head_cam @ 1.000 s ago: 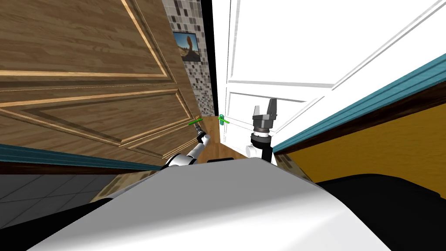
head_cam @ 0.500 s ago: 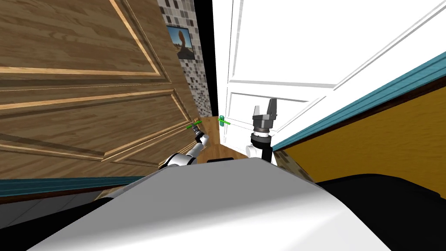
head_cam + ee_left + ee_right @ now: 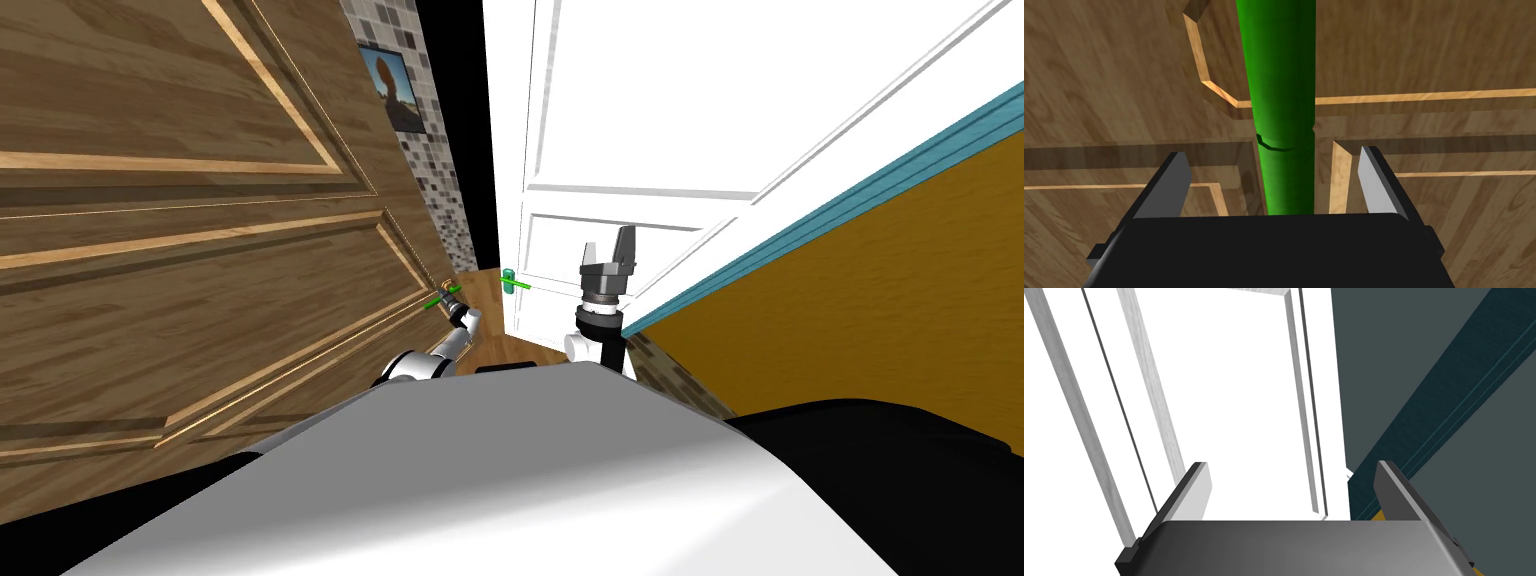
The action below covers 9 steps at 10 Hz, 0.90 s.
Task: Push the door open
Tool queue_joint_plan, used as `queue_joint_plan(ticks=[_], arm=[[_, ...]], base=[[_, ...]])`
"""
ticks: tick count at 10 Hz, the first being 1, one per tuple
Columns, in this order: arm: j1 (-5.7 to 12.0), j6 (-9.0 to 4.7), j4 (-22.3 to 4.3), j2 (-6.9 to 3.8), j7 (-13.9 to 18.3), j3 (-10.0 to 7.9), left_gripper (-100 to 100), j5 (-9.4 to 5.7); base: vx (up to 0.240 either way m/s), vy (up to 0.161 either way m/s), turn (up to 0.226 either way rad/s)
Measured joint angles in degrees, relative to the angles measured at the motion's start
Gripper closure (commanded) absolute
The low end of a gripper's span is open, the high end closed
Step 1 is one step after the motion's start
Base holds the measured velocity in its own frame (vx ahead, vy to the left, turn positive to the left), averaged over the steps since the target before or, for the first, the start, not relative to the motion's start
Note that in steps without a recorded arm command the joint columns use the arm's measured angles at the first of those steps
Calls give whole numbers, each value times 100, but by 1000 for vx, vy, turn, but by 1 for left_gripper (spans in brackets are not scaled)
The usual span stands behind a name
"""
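Observation:
A brown wooden panelled door (image 3: pixel 200 230) takes up the left of the head view, swung partway open. Its green lever handle (image 3: pixel 445 294) sits at the door's lower edge, and my left gripper (image 3: pixel 453 303) is right at it. In the left wrist view the green handle (image 3: pixel 1281 100) runs as a thick bar between the open fingers (image 3: pixel 1174 175), touching neither, with the wooden door (image 3: pixel 1424 60) close behind. My left gripper (image 3: pixel 1272 156) holds nothing. My right gripper (image 3: pixel 610 248) stands raised and open in front of a white door (image 3: pixel 700 100).
The white door carries its own green handle (image 3: pixel 509 280). Between the two doors lie a black area (image 3: pixel 450 120), a tiled wall with a picture (image 3: pixel 392 85) and a strip of wooden floor (image 3: pixel 490 310). A yellow wall with a teal rail (image 3: pixel 850 190) runs along the right.
The wooden door has swung further open to the left and the gap beside it has widened. My left gripper has followed the handle slightly left. The right arm has held still.

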<state>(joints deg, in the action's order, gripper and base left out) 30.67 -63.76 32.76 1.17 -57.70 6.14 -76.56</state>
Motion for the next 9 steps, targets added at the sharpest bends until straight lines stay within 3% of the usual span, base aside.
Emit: queue_joint_plan(ticks=[1,6,7,9], arm=[[9,-24,-11,13,6,-5,100,0],[-20,4,-13,-3,5,-9,100,-9],[-21,5,-14,-1,4,-9,100,-10],[29,-162,-179,-81,29,-81,100,-142]], base=[[-8,-16,31],[-5,-13,7],[30,52,-171],[50,71,-115]])
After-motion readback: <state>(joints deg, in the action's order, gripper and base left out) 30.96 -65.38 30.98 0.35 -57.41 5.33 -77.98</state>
